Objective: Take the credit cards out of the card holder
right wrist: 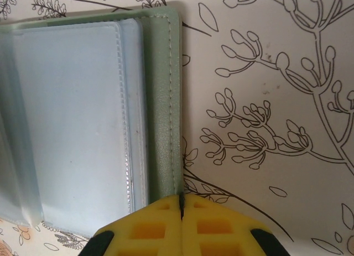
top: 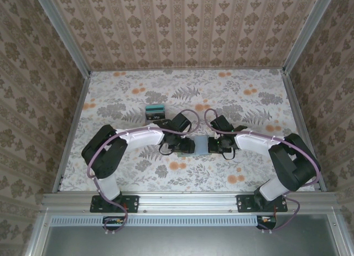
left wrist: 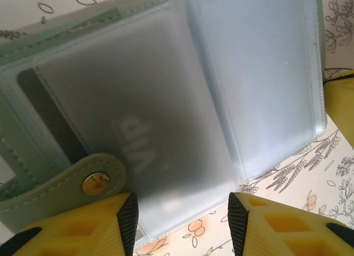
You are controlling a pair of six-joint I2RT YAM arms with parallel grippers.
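Note:
The card holder (top: 199, 146) lies open on the flowered cloth between my two grippers. In the left wrist view its frosted sleeves (left wrist: 182, 101) hold a credit card (left wrist: 138, 142) with pale raised letters and a dark band, dim through the plastic. My left gripper (left wrist: 181, 214) is open and straddles the near corner of that sleeve, beside the snap tab (left wrist: 97, 181). My right gripper (right wrist: 181, 205) is shut, its tips meeting right at the outer edge of the holder's green cover (right wrist: 163, 101). Whether it pinches that edge is hidden. More credit cards (top: 155, 111) lie stacked behind the left arm.
Metal rails (top: 72, 129) and patterned walls bound the table on three sides. The flowered cloth (top: 221, 90) stretches bare toward the back and to the right of the holder.

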